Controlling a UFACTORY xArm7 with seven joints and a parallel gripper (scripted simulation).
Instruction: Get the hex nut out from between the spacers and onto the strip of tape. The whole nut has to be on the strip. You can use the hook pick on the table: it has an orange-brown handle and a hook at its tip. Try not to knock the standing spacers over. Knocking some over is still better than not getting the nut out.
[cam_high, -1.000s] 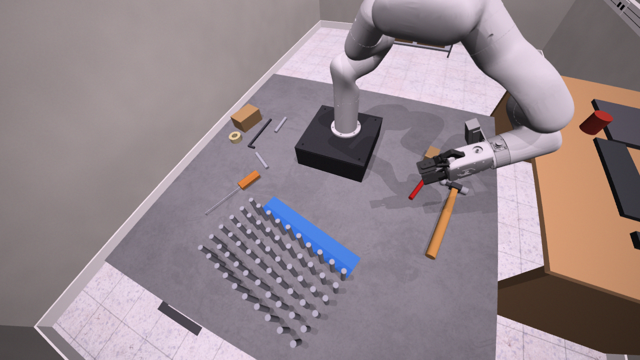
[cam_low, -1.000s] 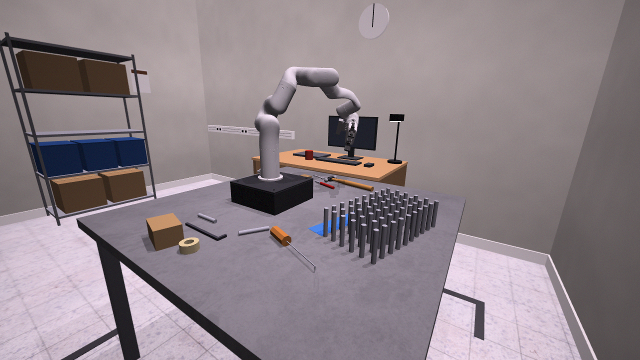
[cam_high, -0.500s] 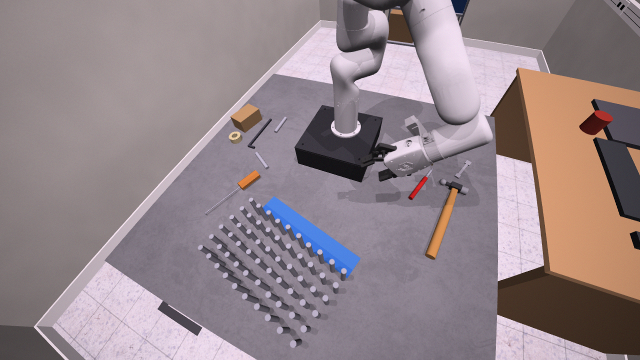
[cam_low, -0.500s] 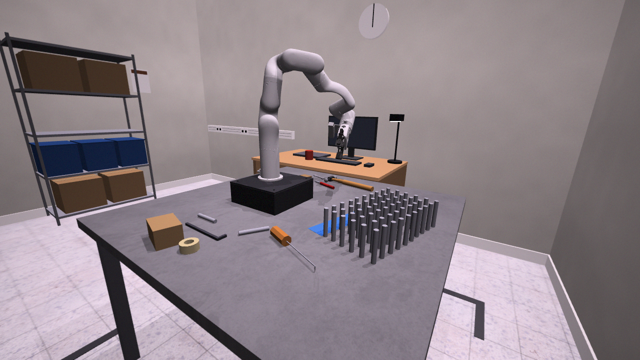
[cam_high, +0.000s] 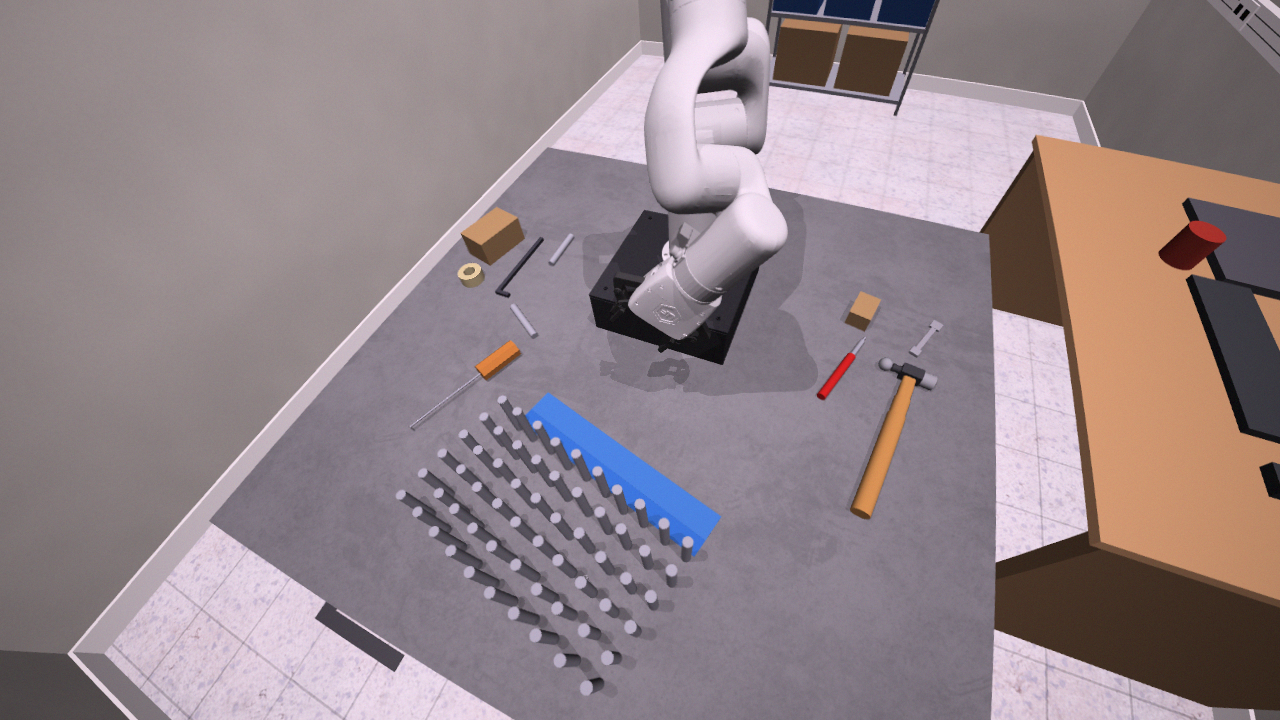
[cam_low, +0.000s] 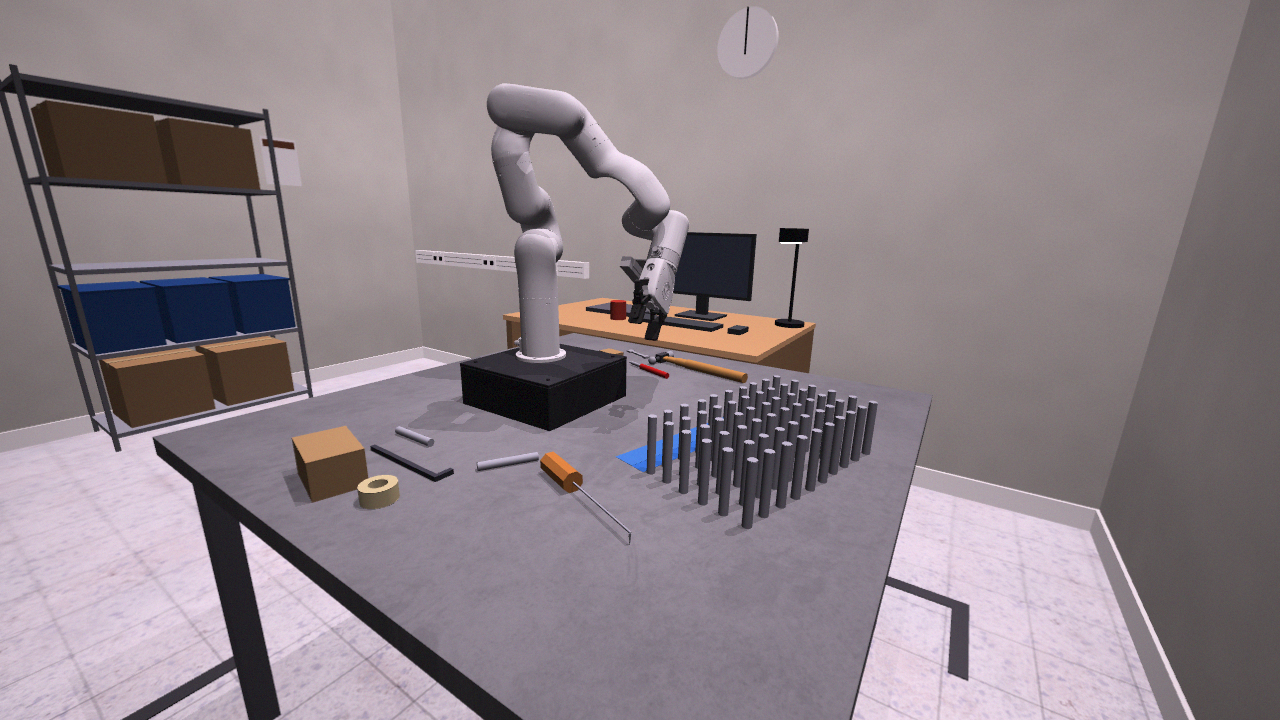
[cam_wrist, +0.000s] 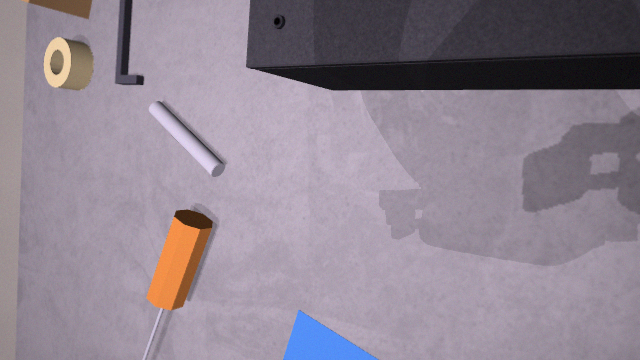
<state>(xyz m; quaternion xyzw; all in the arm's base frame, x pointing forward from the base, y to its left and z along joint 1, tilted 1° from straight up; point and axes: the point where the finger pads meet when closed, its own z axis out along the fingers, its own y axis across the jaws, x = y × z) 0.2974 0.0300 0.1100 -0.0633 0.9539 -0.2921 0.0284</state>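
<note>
Lying flat on the grey table (cam_high: 805, 555), the hook pick (cam_high: 465, 380) has its orange-brown handle toward the black base block (cam_low: 541, 386) and its thin metal shaft running away from it, the tip ending just short of the near corner of the spacers (cam_high: 537, 528). Its long axis runs roughly in line with the short end of the blue strip of tape (cam_high: 626, 465), which lies along the edge of the spacer field nearest the base. I can't make out the hex nut among the upright pins from any angle.

The white arm (cam_low: 537, 179) rises from the block, arches over and folds down, its wrist tipped steeply toward the tabletop in front of the base. The gripper (cam_low: 646, 317) hangs in the air well above the table, fingers spread wide with nothing between them.
</note>
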